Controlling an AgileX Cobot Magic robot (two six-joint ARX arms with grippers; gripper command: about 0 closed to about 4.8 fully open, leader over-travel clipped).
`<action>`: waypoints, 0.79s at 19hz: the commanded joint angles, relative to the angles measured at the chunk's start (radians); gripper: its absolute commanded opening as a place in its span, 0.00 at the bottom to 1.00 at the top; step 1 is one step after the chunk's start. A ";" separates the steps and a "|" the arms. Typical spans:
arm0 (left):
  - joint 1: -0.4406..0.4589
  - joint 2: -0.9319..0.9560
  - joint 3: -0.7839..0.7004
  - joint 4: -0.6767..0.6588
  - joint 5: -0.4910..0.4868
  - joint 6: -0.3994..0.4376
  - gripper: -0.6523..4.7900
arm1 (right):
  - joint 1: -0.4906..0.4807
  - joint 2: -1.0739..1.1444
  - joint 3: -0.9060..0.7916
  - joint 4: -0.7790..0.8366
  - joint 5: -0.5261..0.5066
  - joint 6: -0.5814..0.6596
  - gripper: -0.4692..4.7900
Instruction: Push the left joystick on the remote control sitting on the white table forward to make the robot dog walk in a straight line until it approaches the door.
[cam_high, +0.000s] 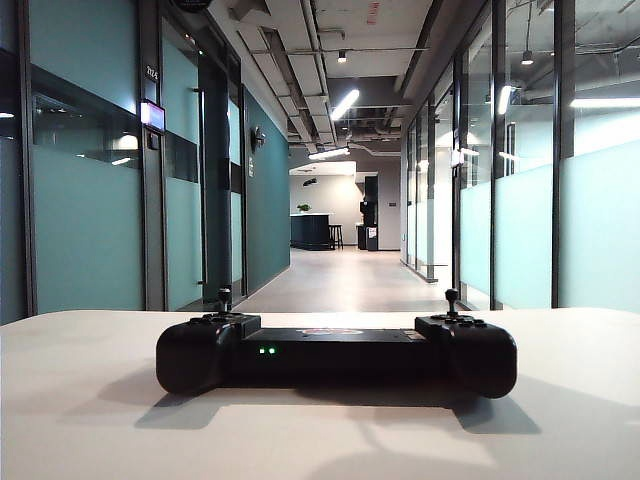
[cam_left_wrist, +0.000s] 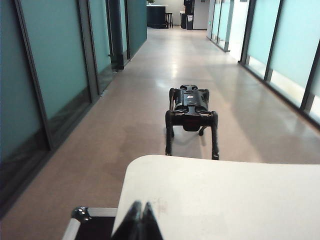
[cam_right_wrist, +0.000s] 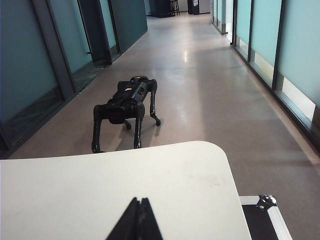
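Corridor (cam_high: 345, 275): it ran long and straight ahead of the table, with glass walls on both sides; no door for the dog to reach could be told apart from the others.
Table (cam_high: 90, 400): it was white and wide, and the remote lay on it near the middle.
Dog (cam_left_wrist: 191, 114): it stood on the floor just beyond the far edge of the table, facing down the corridor. In my judgement a slanted push would send it toward a glass wall.
Remote (cam_high: 336, 352): it sat flat with two green LEDs lit. I think a hard push could slide it, because nothing held it.
Left gripper (cam_left_wrist: 140, 223): its jaws were closed together and held nothing; it was back over the near table edge, well apart from the remote.
Right gripper (cam_right_wrist: 136, 221): also closed and empty, over the table.
Left stick (cam_high: 224, 298): it stood upright and untouched. It is thin, so a closed tip could slip off its knob.
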 joint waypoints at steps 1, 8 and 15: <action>-0.001 0.000 0.003 0.012 0.003 0.018 0.11 | 0.001 -0.003 -0.005 0.019 0.003 -0.002 0.09; -0.001 0.000 0.005 0.012 0.001 0.013 0.11 | 0.001 -0.003 -0.005 0.029 0.004 -0.026 0.09; -0.005 0.019 0.126 0.001 0.002 -0.061 0.11 | 0.002 0.060 0.200 -0.019 0.000 0.024 0.09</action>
